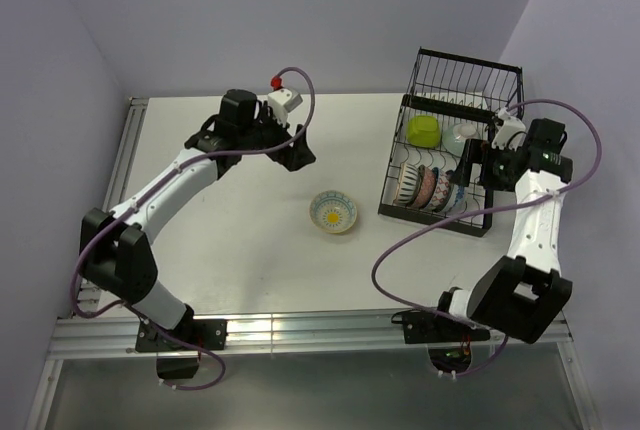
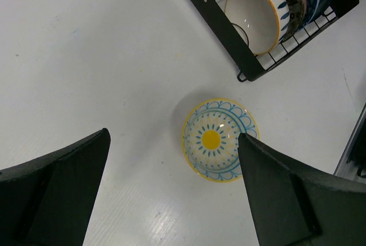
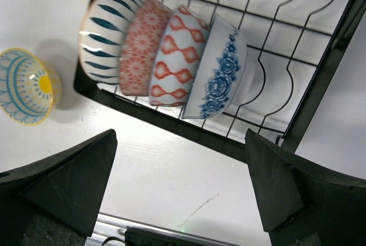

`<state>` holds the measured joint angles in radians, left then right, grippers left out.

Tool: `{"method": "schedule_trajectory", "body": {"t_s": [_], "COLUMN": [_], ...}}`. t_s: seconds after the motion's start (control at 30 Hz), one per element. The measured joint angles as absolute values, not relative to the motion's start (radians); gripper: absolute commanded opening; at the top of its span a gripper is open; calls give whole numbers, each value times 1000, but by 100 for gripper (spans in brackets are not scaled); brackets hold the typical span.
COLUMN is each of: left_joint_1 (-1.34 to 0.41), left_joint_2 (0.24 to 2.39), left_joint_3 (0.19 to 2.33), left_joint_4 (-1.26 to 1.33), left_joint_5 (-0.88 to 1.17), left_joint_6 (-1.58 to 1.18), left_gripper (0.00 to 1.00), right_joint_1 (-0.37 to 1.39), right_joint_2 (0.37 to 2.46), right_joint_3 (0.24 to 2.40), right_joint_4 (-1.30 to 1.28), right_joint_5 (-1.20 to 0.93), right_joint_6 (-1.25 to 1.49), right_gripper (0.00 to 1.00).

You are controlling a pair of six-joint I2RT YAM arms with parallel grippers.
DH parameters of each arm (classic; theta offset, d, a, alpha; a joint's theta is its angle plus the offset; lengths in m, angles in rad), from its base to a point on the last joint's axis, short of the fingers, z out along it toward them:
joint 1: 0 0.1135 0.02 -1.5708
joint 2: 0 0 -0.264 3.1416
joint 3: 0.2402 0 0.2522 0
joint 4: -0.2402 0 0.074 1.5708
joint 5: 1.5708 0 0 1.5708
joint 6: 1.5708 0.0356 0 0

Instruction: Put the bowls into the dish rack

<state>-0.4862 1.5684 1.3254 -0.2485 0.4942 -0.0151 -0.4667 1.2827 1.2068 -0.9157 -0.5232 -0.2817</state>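
Observation:
A bowl with a yellow rim, blue pattern and yellow centre (image 1: 333, 212) sits upright on the white table; it also shows in the left wrist view (image 2: 220, 139) and the right wrist view (image 3: 26, 86). The black wire dish rack (image 1: 398, 212) holds several patterned bowls on edge: blue-striped (image 3: 106, 37), red-patterned (image 3: 143, 46), orange-diamond (image 3: 183, 51) and blue-floral (image 3: 223, 68). My left gripper (image 1: 295, 150) is open and empty, above and left of the loose bowl. My right gripper (image 1: 470, 175) is open and empty, over the rack's near right part.
A lime-green cup-like item (image 1: 423, 131) and a small white one (image 1: 463, 133) sit further back in the rack. A taller wire basket section (image 1: 470, 75) rises at the rack's far end. The table's metal front rail (image 1: 300, 328) lies near the arm bases.

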Motion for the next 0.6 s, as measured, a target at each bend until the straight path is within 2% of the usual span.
{"method": "schedule_trajectory", "body": {"t_s": [0.17, 0.33, 0.6], "left_joint_1": [-485, -500, -568], "left_joint_2": [1742, 1835, 1921], "left_joint_3": [1521, 1490, 1479], "left_joint_4": [-387, -441, -497], "left_joint_5": [573, 567, 551], "left_joint_6": [32, 51, 93], "left_gripper": [100, 97, 78], "right_joint_1": [-476, -520, -521], "right_joint_2": [1176, 1139, 1250], "right_joint_3": [1204, 1206, 1213], "right_joint_4": [-889, -887, -1023], "right_joint_5": [-541, -584, -713], "right_joint_6": [-266, -276, -336], "right_gripper": [100, 100, 100]}}
